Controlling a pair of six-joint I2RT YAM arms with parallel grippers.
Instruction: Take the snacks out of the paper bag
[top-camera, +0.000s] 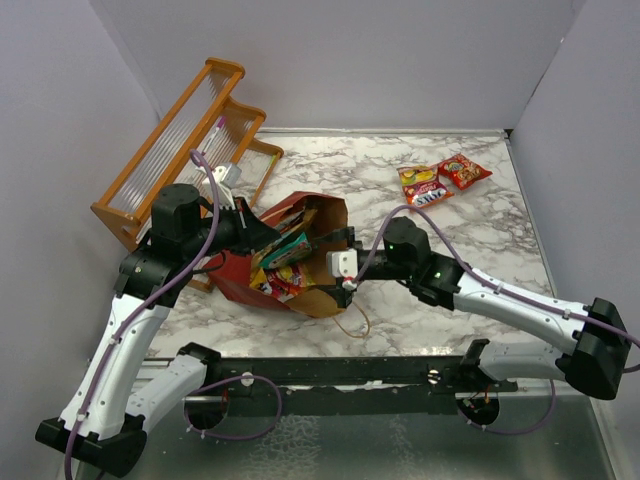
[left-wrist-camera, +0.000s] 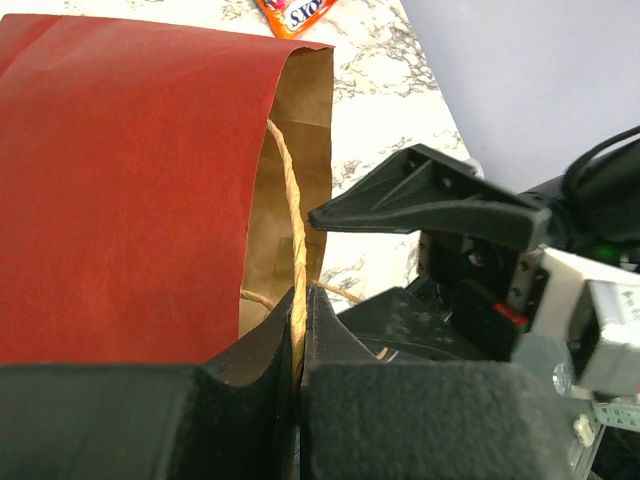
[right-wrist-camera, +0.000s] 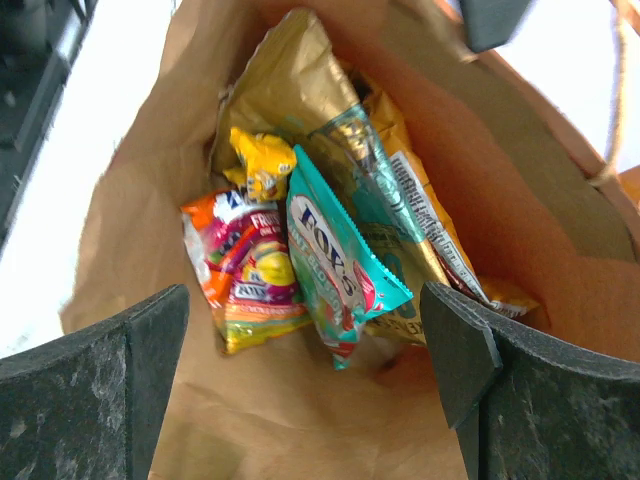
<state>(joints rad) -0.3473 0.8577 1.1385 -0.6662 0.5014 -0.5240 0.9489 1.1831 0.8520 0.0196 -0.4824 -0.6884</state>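
The red paper bag (top-camera: 235, 278) lies on its side with its brown mouth facing right. My left gripper (left-wrist-camera: 298, 320) is shut on its twine handle (left-wrist-camera: 290, 200) at the upper rim and also shows in the top view (top-camera: 250, 225). My right gripper (right-wrist-camera: 305, 350) is open at the bag's mouth, its fingers (right-wrist-camera: 470, 350) wide on both sides of the snacks inside. Those are a teal packet (right-wrist-camera: 335, 255), an orange-and-yellow fruit packet (right-wrist-camera: 245, 265), a small yellow packet (right-wrist-camera: 262, 160) and a larger gold-orange chip bag (right-wrist-camera: 300, 80). Two red packets (top-camera: 425, 185) (top-camera: 463, 170) lie on the table at the far right.
A wooden rack (top-camera: 185, 140) stands at the back left, close behind the left arm. The bag's other twine handle (top-camera: 355, 322) loops onto the marble table (top-camera: 480, 230) near the front edge. White walls close in the sides and back.
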